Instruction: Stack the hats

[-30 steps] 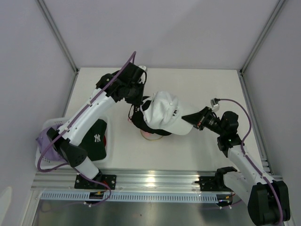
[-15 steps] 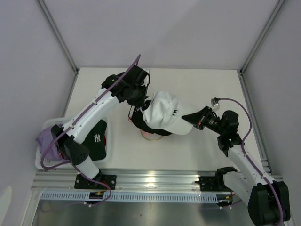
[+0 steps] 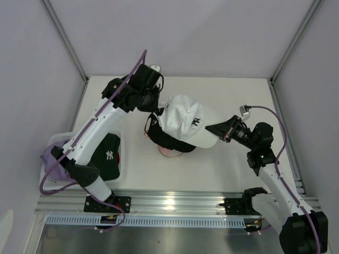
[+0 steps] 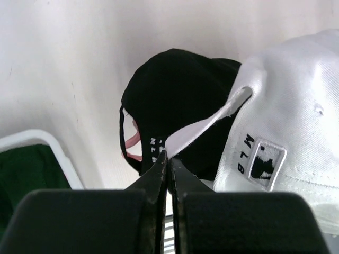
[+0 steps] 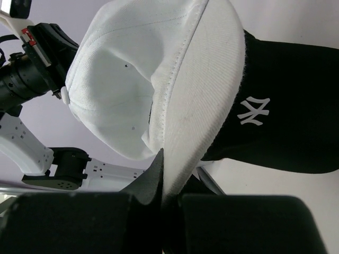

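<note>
The white cap (image 3: 183, 119) is over the middle of the bench (image 3: 228, 95), above a small pile of two other caps, and both arms hold it. The left fingers (image 4: 165, 161) are pressed together on the white strap at the back of this cap. The right fingers (image 5: 159, 164) are pressed together on the edge of its curved brim. In the top view the left fingers (image 3: 158, 112) are at the far-left side of the cap and the right fingers (image 3: 220, 130) at its near-right side.

Directly under the white cap is a black cap (image 3: 163, 140) with a white NY logo on its front, clear in the right wrist view (image 5: 286, 106). Under the black cap a pink cap (image 3: 168, 153) shows only as a thin edge. I cannot tell if the white cap already rests on the black cap or hangs just above it.

At the left edge of the bench stands a white basket (image 3: 55, 138). Inside it lie a dark green cap with NY logo (image 3: 108, 156), a lavender cap (image 3: 50, 159) and a small piece of red fabric (image 3: 121, 159). The left wrist view shows dark green fabric (image 4: 26, 174) behind the basket rim.
</note>
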`<state>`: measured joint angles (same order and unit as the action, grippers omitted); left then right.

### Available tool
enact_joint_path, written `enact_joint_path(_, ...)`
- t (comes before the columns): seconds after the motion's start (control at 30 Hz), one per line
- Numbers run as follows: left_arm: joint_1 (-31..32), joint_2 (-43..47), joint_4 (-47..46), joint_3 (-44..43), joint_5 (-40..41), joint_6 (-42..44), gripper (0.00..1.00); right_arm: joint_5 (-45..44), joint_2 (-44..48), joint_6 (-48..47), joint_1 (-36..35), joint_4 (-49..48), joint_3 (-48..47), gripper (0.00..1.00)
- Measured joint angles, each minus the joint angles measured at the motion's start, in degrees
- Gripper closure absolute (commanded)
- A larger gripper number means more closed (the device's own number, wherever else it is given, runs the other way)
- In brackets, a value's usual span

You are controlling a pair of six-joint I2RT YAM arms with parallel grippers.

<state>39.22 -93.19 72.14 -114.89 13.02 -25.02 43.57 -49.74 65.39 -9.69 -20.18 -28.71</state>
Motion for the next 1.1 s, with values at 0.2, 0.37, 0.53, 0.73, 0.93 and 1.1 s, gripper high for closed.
enact_joint_path(0.2, 0.04, 0.20, 2.29, 0.55, 2.71, -2.58, 0.99, 0.24, 0.00, 1.27, -0.46, -0.63, 0.33, 1.00)
enact_joint_path(0.37, -0.26, 1.79, 2.51, 4.39, 3.26, -3.96, 0.99, 0.70, -2.80, 4.52, -1.57, -5.46, 3.58, 1.00)
enact_joint_path(0.53, -2.80, 4.70, 2.10, 8.68, 2.60, -4.68, 0.99, 0.74, -5.97, 5.11, -3.54, -8.04, 3.48, 1.00)
enact_joint_path(0.73, -5.40, 7.76, -0.39, 17.90, 1.29, -5.01, 0.99, 1.55, -9.70, 3.28, -4.66, -9.22, 2.86, 1.00)
enact_joint_path(0.93, -8.11, 7.61, -6.03, 25.11, -0.44, -5.03, 0.99, 1.62, -16.76, -1.57, -4.98, -10.51, 2.82, 1.00)
enact_joint_path(1.1, -9.60, 6.40, -8.07, 25.22, -1.49, -4.96, 0.99, 2.27, -27.06, -2.97, -5.05, -14.38, 1.18, 1.00)
